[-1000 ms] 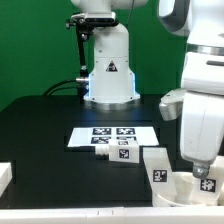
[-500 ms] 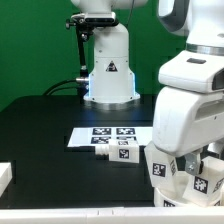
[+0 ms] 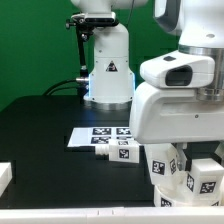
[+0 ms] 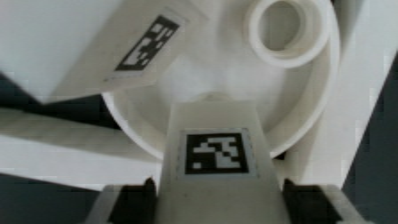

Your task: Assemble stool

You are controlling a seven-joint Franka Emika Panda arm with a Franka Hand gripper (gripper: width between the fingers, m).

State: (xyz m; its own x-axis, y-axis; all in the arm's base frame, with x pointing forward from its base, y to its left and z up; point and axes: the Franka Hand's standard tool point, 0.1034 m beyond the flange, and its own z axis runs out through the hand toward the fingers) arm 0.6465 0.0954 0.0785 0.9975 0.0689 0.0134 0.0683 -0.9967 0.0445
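While the arm (image 3: 180,95) is looming across the exterior view's right half, only the lowest part of the work is showing beneath it. The gripped leg (image 3: 207,182), a chunky white block with its square tag facing the camera, is hanging directly under the wrist, so it is probably being steered rather than resting loose. A second leg (image 3: 163,166) is standing just beside the gripped leg, toward the exterior view's left and slightly tilted, apparently already fitted in the seat. A third leg (image 3: 116,152) is lying on its side on the black tabletop (image 3: 40,130), well apart from the gripped leg on that same side. The marker board (image 3: 108,134) is lying flat farther back from the gripped leg, carrying nothing. Whether the gripped leg is touching the seat cannot be told from here. In the wrist view, the pincer (image 4: 217,205) is pressing its two dark fingers (image 4: 125,205) against opposite flanks of the gripped leg (image 4: 217,150). It is closed to the leg's width with no gap visible, so it appears to be clamping the leg firmly. The round seat (image 4: 169,115) is curving its shallow rim around the gripped leg, and a raised ring (image 4: 285,30), likely a socket, is sitting beyond the leg's far end. Gripping across the flat sides is probably keeping the leg square for seating into the stool. The second leg (image 4: 151,45) is standing aslant past the gripped leg, overlapping the rim.
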